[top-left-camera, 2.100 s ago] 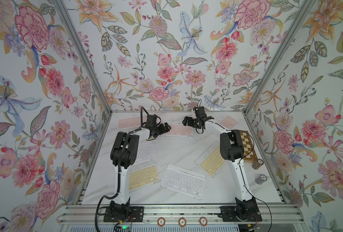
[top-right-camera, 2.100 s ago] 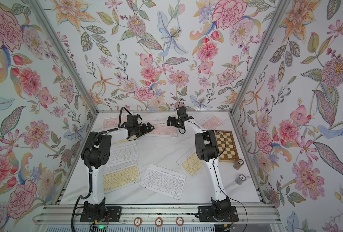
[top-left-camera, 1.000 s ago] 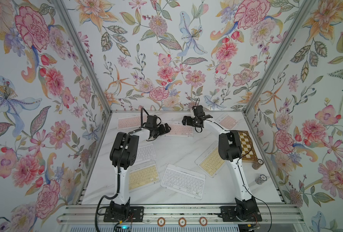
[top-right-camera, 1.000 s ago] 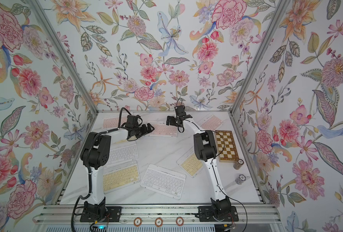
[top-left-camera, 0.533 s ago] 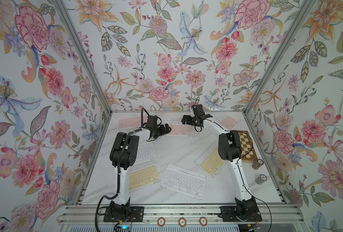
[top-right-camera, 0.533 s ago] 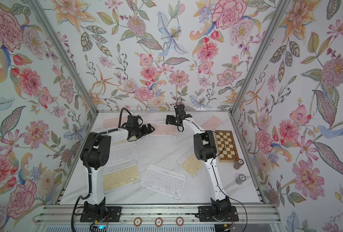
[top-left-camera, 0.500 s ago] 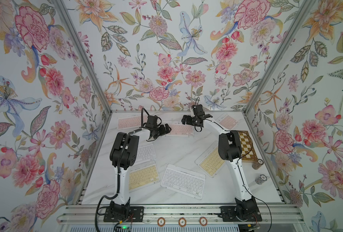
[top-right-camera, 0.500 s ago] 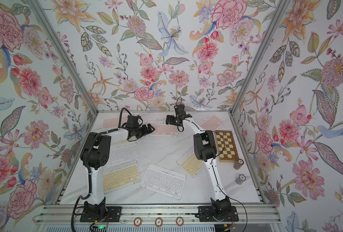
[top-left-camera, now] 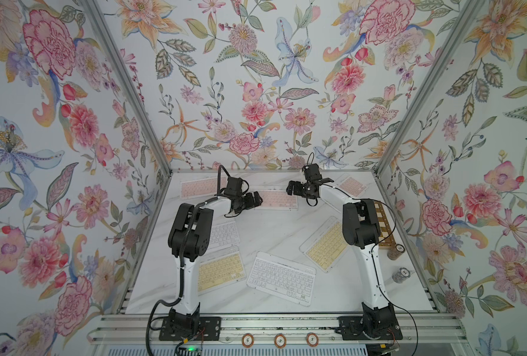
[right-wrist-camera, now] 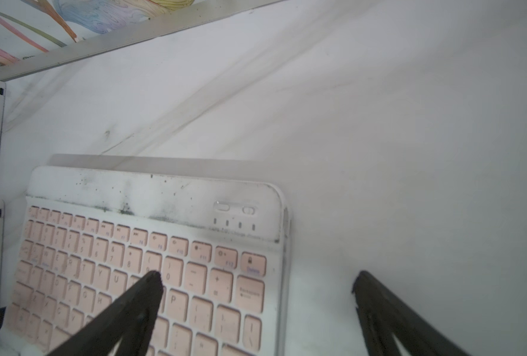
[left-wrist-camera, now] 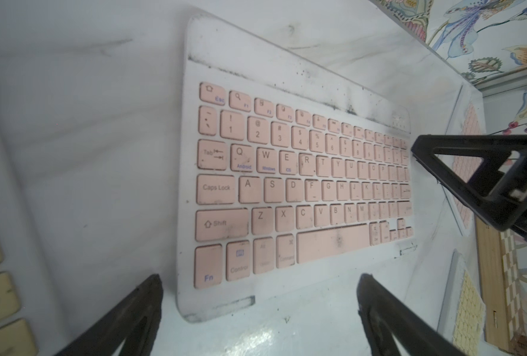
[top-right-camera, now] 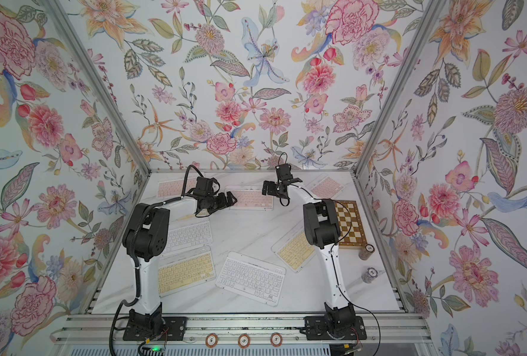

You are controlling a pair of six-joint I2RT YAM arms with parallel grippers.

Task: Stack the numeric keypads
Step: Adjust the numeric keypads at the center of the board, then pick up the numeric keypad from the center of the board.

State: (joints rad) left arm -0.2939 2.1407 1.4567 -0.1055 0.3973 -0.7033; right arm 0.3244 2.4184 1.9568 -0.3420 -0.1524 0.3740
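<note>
Middle pink keypad point(top-left-camera: 276, 200): laid flat and unstacked toward the back of the counter point(top-left-camera: 271, 234), frame smudged.
Left tool point(left-wrist-camera: 259, 311): jaws held apart, just off one short end.
Right tool point(right-wrist-camera: 256, 283): jaws held apart, one finger over the keys at the opposite end.
Back-left pink keypad point(top-left-camera: 197, 188), back-right pink keypad point(top-left-camera: 353, 185): kept near the back corners.
Left yellow keypad point(top-left-camera: 222, 272), right yellow keypad point(top-left-camera: 325, 243), front white keypad point(top-left-camera: 280, 277): spread singly.
Second white keypad point(top-left-camera: 226, 232): partly hidden by the left arm.
Chessboard point(top-right-camera: 350, 228): partly hidden by the right arm, chip stacks point(top-right-camera: 366, 251) beside it.
</note>
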